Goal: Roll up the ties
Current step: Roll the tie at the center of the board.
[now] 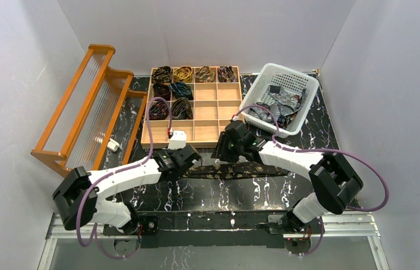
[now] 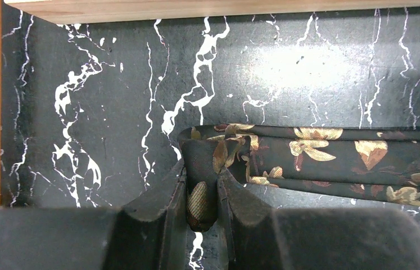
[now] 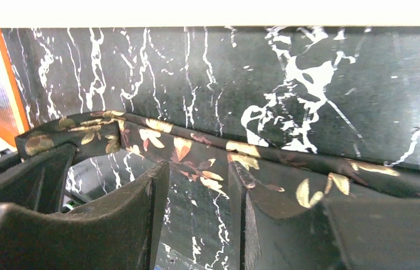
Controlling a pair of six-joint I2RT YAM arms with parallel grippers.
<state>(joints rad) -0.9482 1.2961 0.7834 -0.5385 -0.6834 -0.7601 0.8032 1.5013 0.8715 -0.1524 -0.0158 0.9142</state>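
Nearest us, left end effector [image 2: 202,194] clenched on folded end of dark floral tie [image 2: 331,160]; strip lies stretched across bench [image 2: 112,112]. Right end effector [image 3: 199,185] released, jaws parted, strip just past fingertips. Farther, we note rolled ties [image 1: 182,90] in wooden tray [image 1: 213,121], loose ties [image 1: 278,107] in white basket [image 1: 297,79].

Dark brown tie [image 2: 331,163] with gold leaf print, black white-veined marble table [image 2: 112,112], orange rack [image 1: 100,50], white basket [image 1: 294,77]

The left arm [image 1: 126,175] and right arm [image 1: 292,157] wear white shells with bulky black joints; a purple cable [image 1: 150,124] loops along each. The jaws are matte black.
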